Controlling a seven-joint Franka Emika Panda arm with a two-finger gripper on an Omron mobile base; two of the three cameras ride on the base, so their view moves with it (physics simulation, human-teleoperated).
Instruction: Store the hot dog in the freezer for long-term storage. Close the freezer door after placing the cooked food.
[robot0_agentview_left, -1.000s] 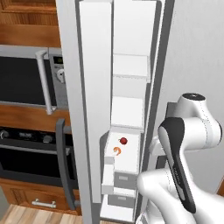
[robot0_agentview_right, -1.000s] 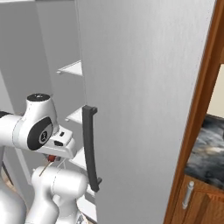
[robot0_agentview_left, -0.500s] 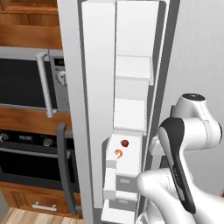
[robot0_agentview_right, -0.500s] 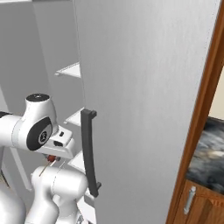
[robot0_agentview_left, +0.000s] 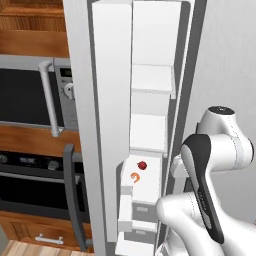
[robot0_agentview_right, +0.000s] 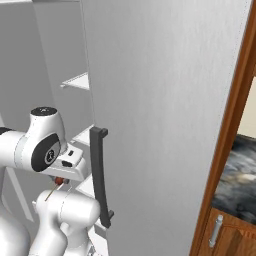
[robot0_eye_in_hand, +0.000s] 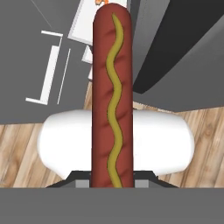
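A reddish-brown hot dog (robot0_eye_in_hand: 111, 87) with a wavy mustard line runs up the middle of the hand view, and my gripper (robot0_eye_in_hand: 112, 178) is shut on its lower end. Its far tip points toward the white shelves of the freezer (robot0_agentview_left: 155, 35), which stands open in the left base view. The freezer door (robot0_agentview_left: 111, 100) is swung out, white inner side showing, with its dark bar handle (robot0_agentview_left: 73, 195) low on the outside. My arm (robot0_agentview_left: 207, 165) stands just right of the opening, and its hand (robot0_agentview_right: 70, 162) sits low beside the freezer shelves.
Small red (robot0_agentview_left: 142, 165) and orange (robot0_agentview_left: 134, 176) bits lie on a lower freezer shelf above white drawers (robot0_agentview_left: 145, 210). The plain right door (robot0_agentview_right: 165, 110) with its dark handle (robot0_agentview_right: 100, 175) stays shut. A microwave (robot0_agentview_left: 30, 95) and oven (robot0_agentview_left: 35, 185) stand left of the fridge.
The whole picture has drifted slightly downward, so the camera has moved a little. The arm keeps its pose with the hot dog held.
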